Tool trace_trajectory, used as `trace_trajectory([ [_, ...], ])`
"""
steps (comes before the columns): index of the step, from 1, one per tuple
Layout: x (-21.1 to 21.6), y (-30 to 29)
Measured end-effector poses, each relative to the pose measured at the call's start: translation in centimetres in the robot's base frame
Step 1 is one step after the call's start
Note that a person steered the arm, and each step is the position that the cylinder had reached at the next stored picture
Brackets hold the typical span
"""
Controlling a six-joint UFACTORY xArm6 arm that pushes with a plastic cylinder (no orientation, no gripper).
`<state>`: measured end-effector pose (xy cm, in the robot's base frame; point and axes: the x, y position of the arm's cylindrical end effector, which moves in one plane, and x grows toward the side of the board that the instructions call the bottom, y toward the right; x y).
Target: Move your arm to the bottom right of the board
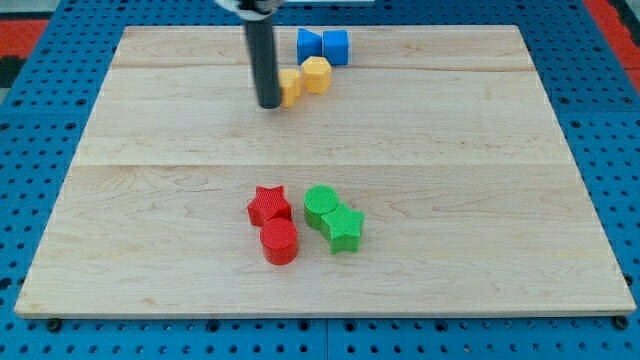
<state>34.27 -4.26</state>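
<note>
My tip [270,103] is at the view's upper middle of the wooden board [480,200], right against the left side of a yellow block [291,87], whose shape the rod partly hides. A yellow hexagon [316,73] sits just right of that. A blue block [310,45] and a blue cube [336,45] stand side by side above the yellow ones, near the board's top edge. Lower in the middle are a red star [269,205], a red cylinder [280,241], a green cylinder [321,204] and a green star [343,228], clustered together.
The board lies on a blue perforated table [40,130]. A red area [30,25] shows at the view's top left corner and another at the top right.
</note>
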Motion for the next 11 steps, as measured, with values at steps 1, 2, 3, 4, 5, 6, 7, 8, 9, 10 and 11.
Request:
trace_trajectory([
  [1,-1.9,4.3],
  [2,-2.9,5.5],
  [3,1.7,6.4],
  [4,7.6,9.4],
  [5,8.9,10.2],
  [6,8.9,10.7],
  [7,8.9,10.7],
  [8,9.9,13.2],
  [9,11.1,16.5],
  [10,16.7,20.4],
  [11,18.7,22.0],
])
